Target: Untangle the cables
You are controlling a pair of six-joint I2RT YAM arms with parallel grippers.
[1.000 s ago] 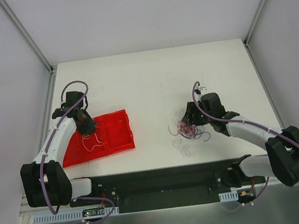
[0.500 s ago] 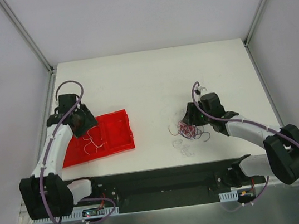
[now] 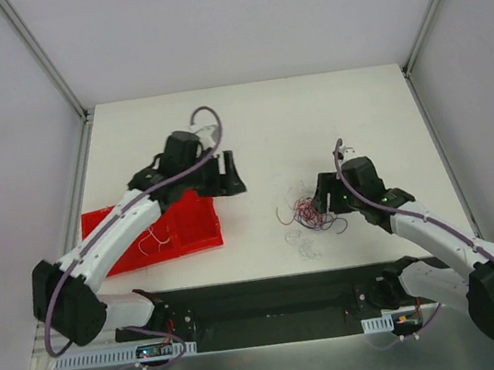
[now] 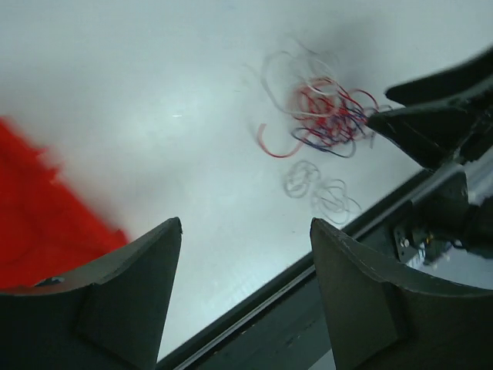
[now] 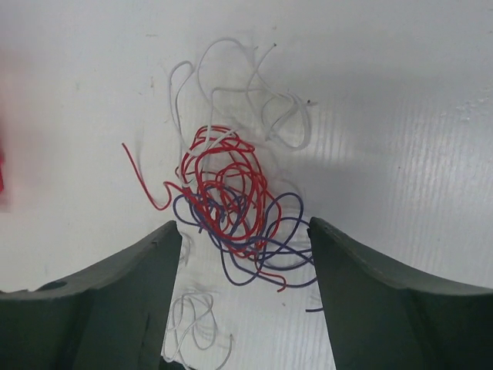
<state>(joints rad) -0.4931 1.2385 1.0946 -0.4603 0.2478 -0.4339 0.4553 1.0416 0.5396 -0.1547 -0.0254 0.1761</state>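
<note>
**Facing the tangle, right pincer nearest**

From above, the cables (image 3: 312, 215) lie as a small red and purplish knot on the white table (image 3: 310, 110), toward its near right. The right gripper (image 3: 321, 196) sits just beside them on their right; the left gripper (image 3: 230, 176) hangs well apart to the left, above the far corner of the red tray (image 3: 193, 230). A few whitish loops (image 3: 304, 243) lie loose, nearer the table's edge.

In the left wrist view, the left gripper (image 4: 245, 239) has its jaws wide apart with nothing between them. The cables (image 4: 327, 116) show far ahead and off to the right; the other arm's dark fingers (image 4: 431, 135) sit at their right side, touching or not I cannot tell.

In the right wrist view, the right gripper (image 5: 243, 231) is likewise spread and empty. The cables (image 5: 227, 193) lie straight ahead, their near end reaching into the gap between the jaws and their long axis roughly along the line of reach; a whitish strand (image 5: 246, 85) arcs beyond.

The right arm is clearly the nearer, and a short advance and pinch looks enough for it; the left arm would have to cross bare table first.
</note>
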